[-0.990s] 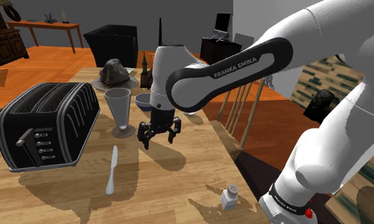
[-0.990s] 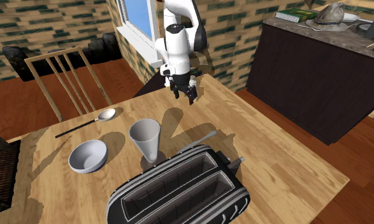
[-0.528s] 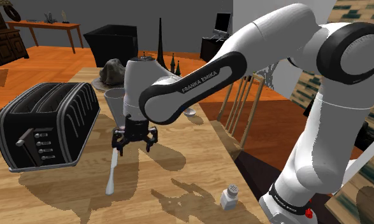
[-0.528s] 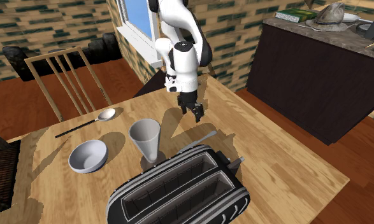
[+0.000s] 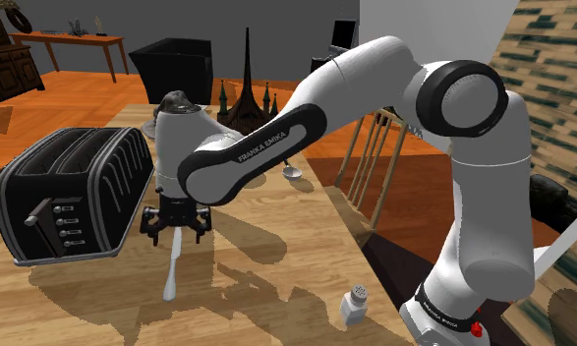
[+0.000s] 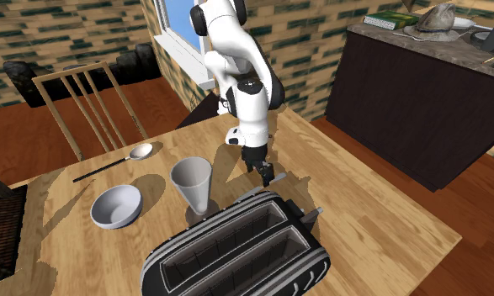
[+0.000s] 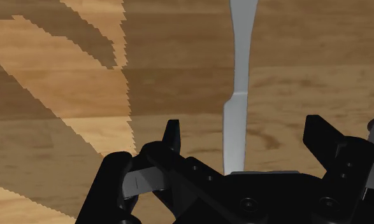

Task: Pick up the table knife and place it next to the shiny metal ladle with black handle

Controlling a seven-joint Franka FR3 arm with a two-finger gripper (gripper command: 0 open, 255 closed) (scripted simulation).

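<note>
A grey table knife (image 5: 170, 267) lies flat on the wooden table (image 5: 276, 280), just beside the black toaster (image 5: 68, 192). My gripper (image 5: 175, 226) hangs low over the knife's far end, open. In the wrist view the knife (image 7: 237, 108) runs out between the two black fingers (image 7: 171, 137), which stand wide apart and do not touch it; the gripper (image 7: 245, 139) holds nothing. In the second exterior view the gripper (image 6: 267, 175) is right above the knife (image 6: 250, 192). The shiny ladle with a black handle (image 6: 112, 164) lies near the table's chair side.
A white bowl (image 6: 116, 206) and a tall glass (image 6: 192, 183) stand between ladle and toaster (image 6: 236, 252). A salt shaker (image 5: 355, 303) stands near the table's front edge. A wooden chair (image 6: 83, 103) is pushed up to the ladle's side.
The gripper swung toward the shoulder view's left and dropped lower, from beside the glass to right over the knife. It stayed open. The knife has not moved.
</note>
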